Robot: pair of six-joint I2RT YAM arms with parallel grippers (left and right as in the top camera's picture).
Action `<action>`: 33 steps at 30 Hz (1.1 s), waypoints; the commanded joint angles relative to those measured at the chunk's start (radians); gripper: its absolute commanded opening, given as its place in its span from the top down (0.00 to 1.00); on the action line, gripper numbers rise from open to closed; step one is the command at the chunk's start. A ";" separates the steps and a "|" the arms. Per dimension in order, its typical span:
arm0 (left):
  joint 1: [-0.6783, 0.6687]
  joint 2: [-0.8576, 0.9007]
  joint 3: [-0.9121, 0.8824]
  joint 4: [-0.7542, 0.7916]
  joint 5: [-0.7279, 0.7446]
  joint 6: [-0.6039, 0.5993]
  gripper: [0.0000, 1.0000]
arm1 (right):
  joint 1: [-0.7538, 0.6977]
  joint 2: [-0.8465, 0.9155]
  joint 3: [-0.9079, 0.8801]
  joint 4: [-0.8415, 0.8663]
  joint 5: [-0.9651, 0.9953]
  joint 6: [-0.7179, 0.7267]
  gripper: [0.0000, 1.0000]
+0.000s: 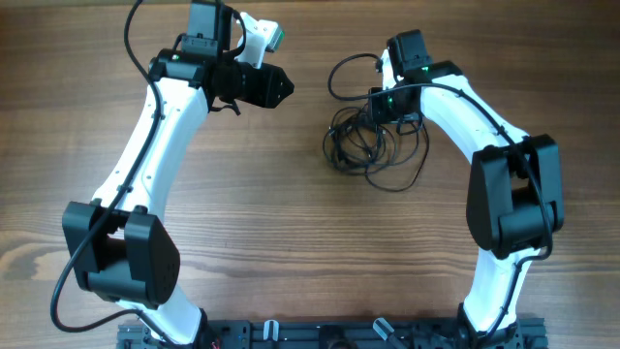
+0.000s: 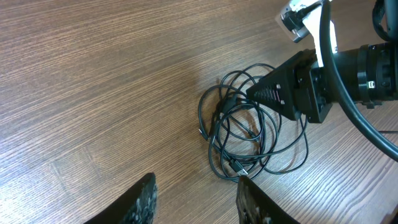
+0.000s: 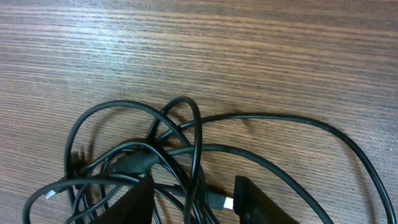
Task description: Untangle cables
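The cables [image 1: 373, 155] lie as one tangle of thin black loops on the wooden table, right of centre. My right gripper [image 1: 373, 109] is down at the tangle's far edge. In the right wrist view its jaws [image 3: 193, 202] stand apart, straddling several strands and a small silver-tipped plug [image 3: 221, 201], with a gap left on both sides. A thicker moulded piece [image 3: 134, 163] lies just ahead of the left finger. My left gripper [image 1: 284, 87] hovers to the left of the tangle, open and empty [image 2: 196, 199]. From there I see the cables [image 2: 225, 109] and the right gripper [image 2: 273, 93] over them.
Bare wood table [image 1: 291, 213] surrounds the tangle. The right arm's own thicker black cable loops out to the left of its wrist [image 1: 339, 73]. Both arm bases sit on a rail at the front edge [image 1: 339, 334]. A white mount [image 1: 260, 37] sticks out by the left wrist.
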 commanded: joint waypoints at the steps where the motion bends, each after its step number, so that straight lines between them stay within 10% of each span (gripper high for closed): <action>1: 0.000 -0.023 0.018 -0.001 0.020 0.006 0.57 | 0.003 0.021 -0.007 0.012 -0.023 0.006 0.60; 17: 0.000 -0.024 0.018 -0.030 0.019 0.028 0.57 | 0.003 0.021 -0.065 0.080 -0.047 0.031 0.70; 20: 0.000 -0.024 0.018 -0.030 0.019 0.028 0.57 | 0.003 0.021 -0.065 0.084 -0.068 0.032 0.96; 33: 0.000 -0.024 0.018 -0.051 0.029 0.030 0.57 | -0.029 -0.162 0.028 0.040 -0.126 0.060 0.96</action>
